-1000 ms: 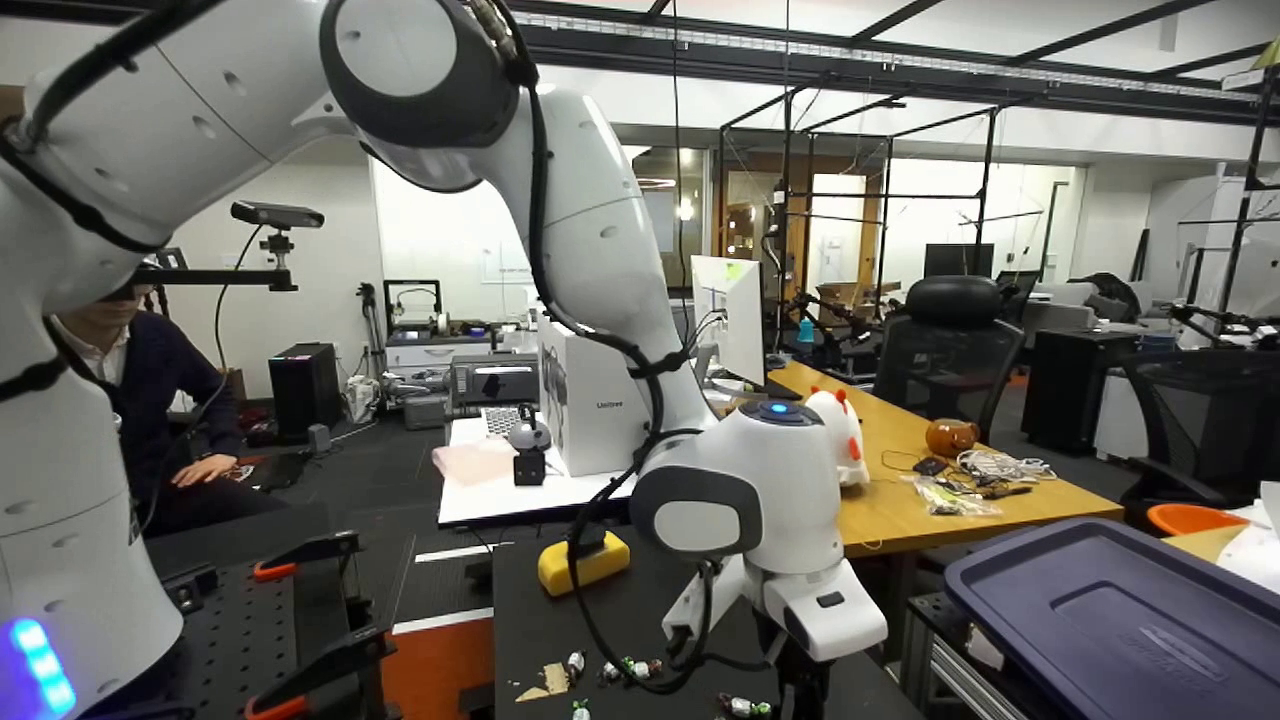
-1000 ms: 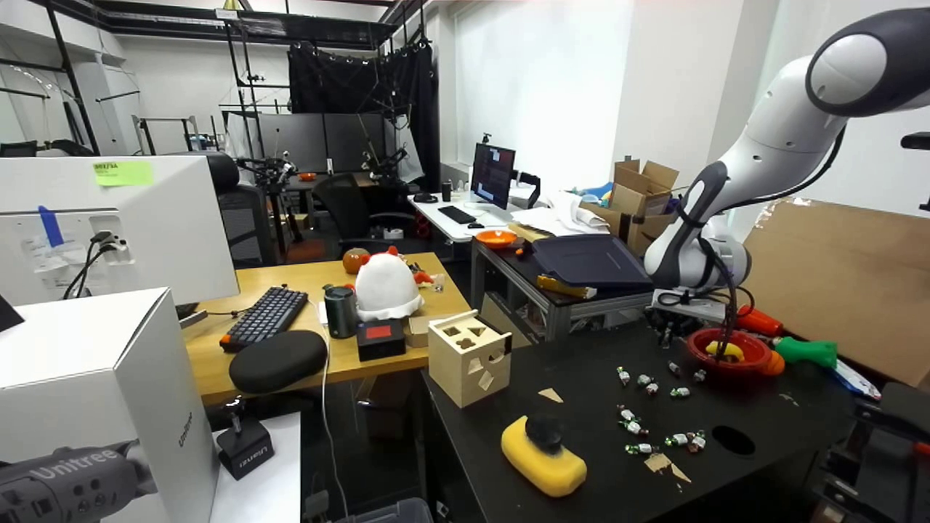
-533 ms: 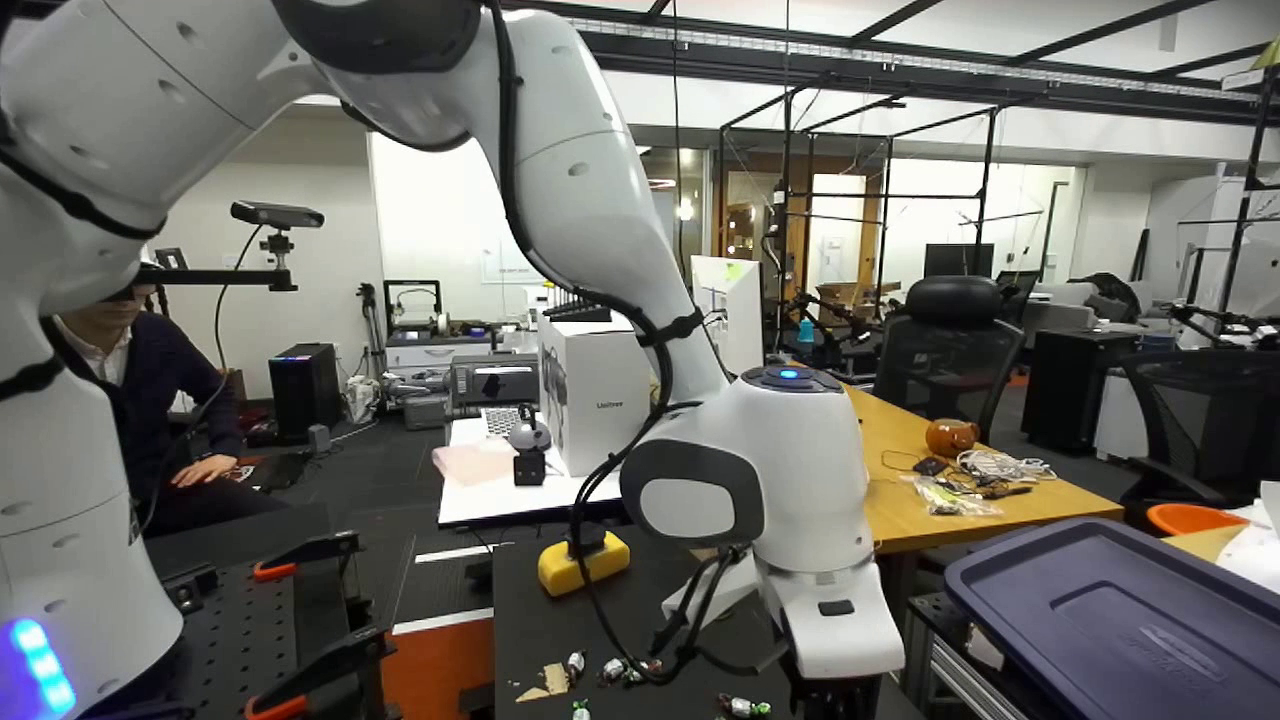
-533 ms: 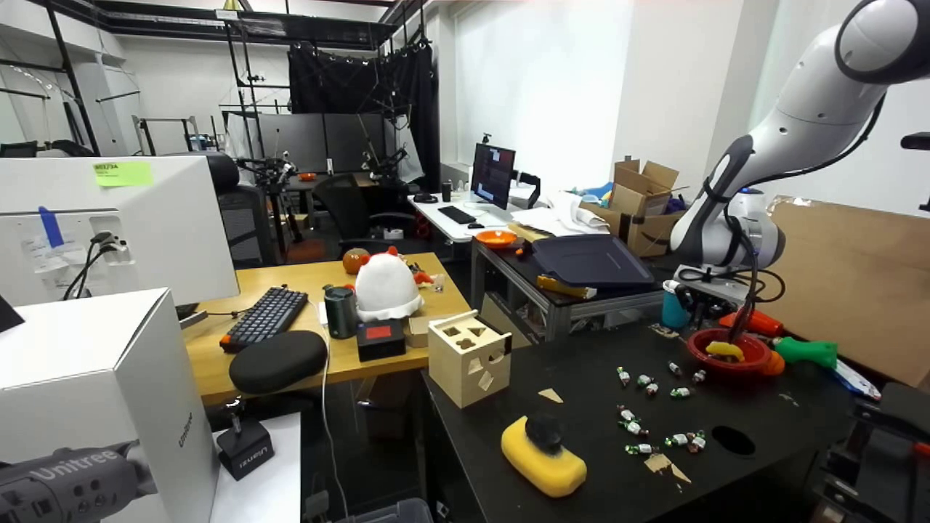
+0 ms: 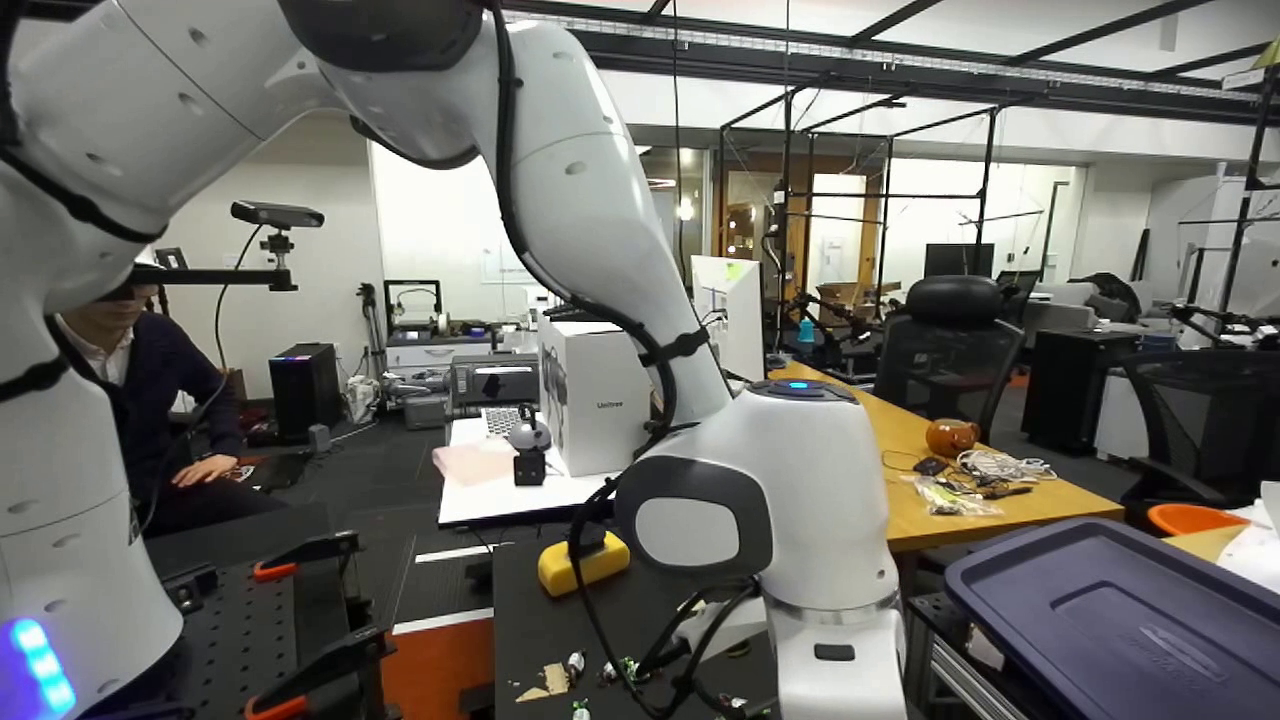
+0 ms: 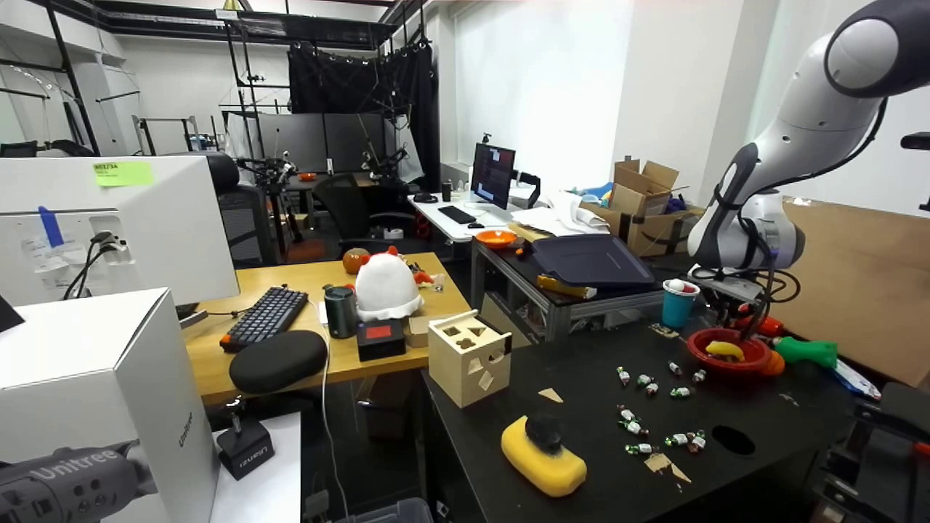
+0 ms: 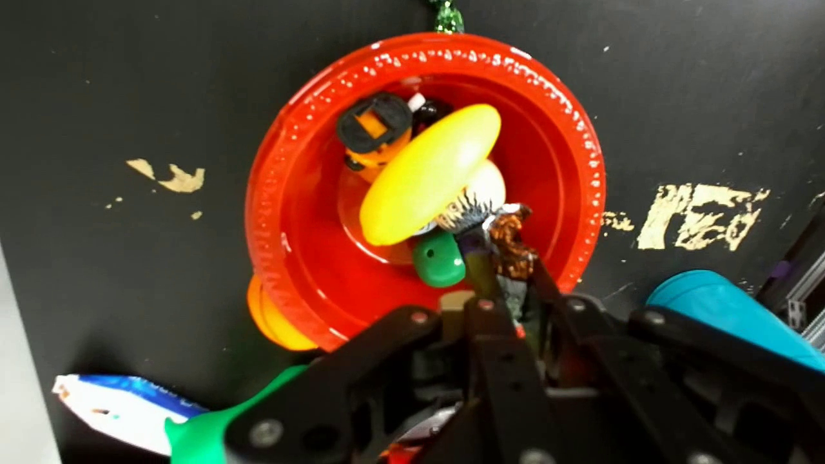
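The dark bench [image 6: 574, 367] carries the red bowl [image 7: 303, 225]. My tool [image 7: 510, 261] overlaps the bowl's rim in the wrist view. A turquoise cup [image 6: 676, 312] stands near the bowl. Clamped in my tool, the foil-wrapped candy [image 7: 512, 245] shows against the bowl's inside, toward the cup, long axis running with my tool's, its height unclear.

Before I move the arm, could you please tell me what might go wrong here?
The wrapped candy in the gripper sticks out partway and could slip free. The red bowl looks near enough that lowering might nudge the yellow object inside. The blue cup stands close by and might get knocked.
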Motion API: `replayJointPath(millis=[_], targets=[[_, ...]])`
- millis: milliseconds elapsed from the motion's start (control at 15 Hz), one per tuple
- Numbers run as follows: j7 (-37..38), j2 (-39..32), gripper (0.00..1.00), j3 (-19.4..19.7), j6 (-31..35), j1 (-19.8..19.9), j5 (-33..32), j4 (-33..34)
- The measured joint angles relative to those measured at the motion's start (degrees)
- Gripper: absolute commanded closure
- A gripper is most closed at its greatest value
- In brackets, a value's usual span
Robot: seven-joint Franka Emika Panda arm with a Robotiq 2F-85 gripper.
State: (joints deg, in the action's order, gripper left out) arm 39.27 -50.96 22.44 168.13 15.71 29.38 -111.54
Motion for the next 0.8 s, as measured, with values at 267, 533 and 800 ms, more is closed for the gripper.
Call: replayJointPath(millis=[267, 533, 800], targets=[[4.0, -1.8, 0.97, 1.4, 0.0, -1.1, -0.2, 0.0], [6.8, -3.2, 0.54, 2.2, -0.1, -2.0, -0.6, 0.0], [8.5, -3.6, 0.25, 2.3, -0.2, -2.5, -1.2, 0.0]])
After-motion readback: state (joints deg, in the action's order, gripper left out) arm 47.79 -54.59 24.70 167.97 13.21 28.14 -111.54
